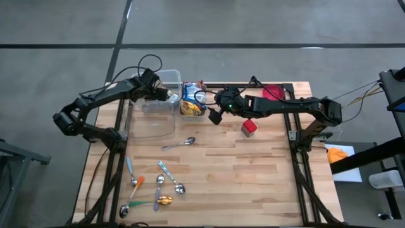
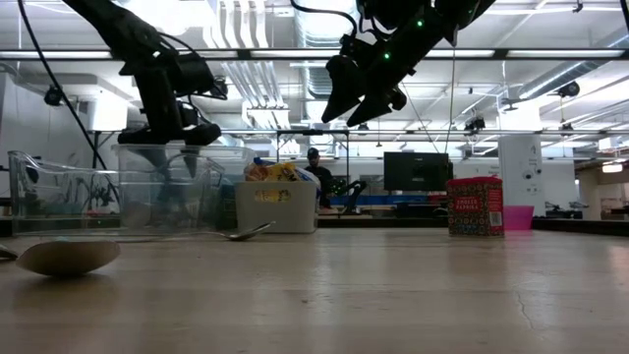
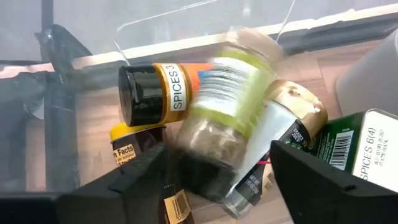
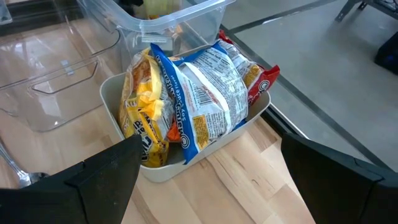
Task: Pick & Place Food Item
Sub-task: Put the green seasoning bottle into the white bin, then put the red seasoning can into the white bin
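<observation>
From above, the left gripper (image 1: 166, 95) hangs over the clear bin (image 1: 166, 81) at about eleven o'clock on the table (image 1: 266, 177), while the right gripper (image 1: 214, 116) hovers just right of the snack tub (image 1: 192, 109), near twelve o'clock; a red box (image 1: 249, 127) sits at about one o'clock and several spoons (image 1: 158, 185) lie scattered toward seven o'clock. At table height, the left gripper (image 2: 167, 133) sits just above the clear bin (image 2: 118, 187) at nine o'clock, the right gripper (image 2: 359, 98) hangs high near twelve o'clock with its fingers parted, the snack tub (image 2: 275, 205) stands between them and the red box (image 2: 475, 206) at three o'clock. The left wrist view shows that gripper's fingers (image 3: 124, 186) spread apart, holding nothing, over a heap of spice jars (image 3: 155, 93); a blurred green-labelled jar (image 3: 230, 106) is falling onto the others, free of both fingers. The right wrist view shows its fingers (image 4: 93, 177) spread wide and empty above the snack tub (image 4: 112, 93), which holds a yellow bag and a blue-and-white snack packet (image 4: 208, 93), with the clear bin just beyond it.
</observation>
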You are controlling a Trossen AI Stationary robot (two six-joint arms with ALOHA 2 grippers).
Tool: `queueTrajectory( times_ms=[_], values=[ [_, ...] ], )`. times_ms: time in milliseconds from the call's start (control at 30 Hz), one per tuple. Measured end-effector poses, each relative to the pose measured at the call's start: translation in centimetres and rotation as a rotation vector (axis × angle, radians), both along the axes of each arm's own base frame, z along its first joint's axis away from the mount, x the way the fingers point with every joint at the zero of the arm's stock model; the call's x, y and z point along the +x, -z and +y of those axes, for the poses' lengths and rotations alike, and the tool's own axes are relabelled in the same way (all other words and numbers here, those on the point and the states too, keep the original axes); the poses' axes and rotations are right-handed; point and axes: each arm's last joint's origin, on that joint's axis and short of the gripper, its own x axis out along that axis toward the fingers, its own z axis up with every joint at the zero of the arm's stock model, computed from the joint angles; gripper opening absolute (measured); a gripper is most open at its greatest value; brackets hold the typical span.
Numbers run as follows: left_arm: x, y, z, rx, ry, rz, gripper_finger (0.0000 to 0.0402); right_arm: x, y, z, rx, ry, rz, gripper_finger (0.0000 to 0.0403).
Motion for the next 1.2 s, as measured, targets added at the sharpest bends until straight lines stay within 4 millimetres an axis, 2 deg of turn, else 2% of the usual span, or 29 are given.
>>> queueTrajectory(
  times_ms=[200, 367, 800, 933, 1200],
  values=[
    [0.0, 0.0, 0.0, -0.002, 0.0, 0.0, 0.0334, 0.0, 0.0, 0.0, 0.0, 0.0, 0.0, 0.038],
    [0.0, 0.0, 0.0, -0.002, 0.0, 0.0, 0.0361, 0.0, 0.0, 0.0, 0.0, 0.0, 0.0, 0.038],
    [0.2, -0.5, 0.2, 0.041, 0.052, -0.007, 0.0371, -0.1, 0.2, 0.1, 0.009, -0.009, 0.026, 0.038],
    [-0.1, -1.6, -0.1, 0.088, 0.068, -0.034, 0.0371, -0.1, 0.2, 0.1, 0.011, -0.007, 0.025, 0.038],
    [-0.8, -6.3, -2.4, 0.244, 0.188, -0.194, 0.0371, -0.5, 0.1, 0.3, 0.057, 0.004, 0.021, 0.038]
  ],
)
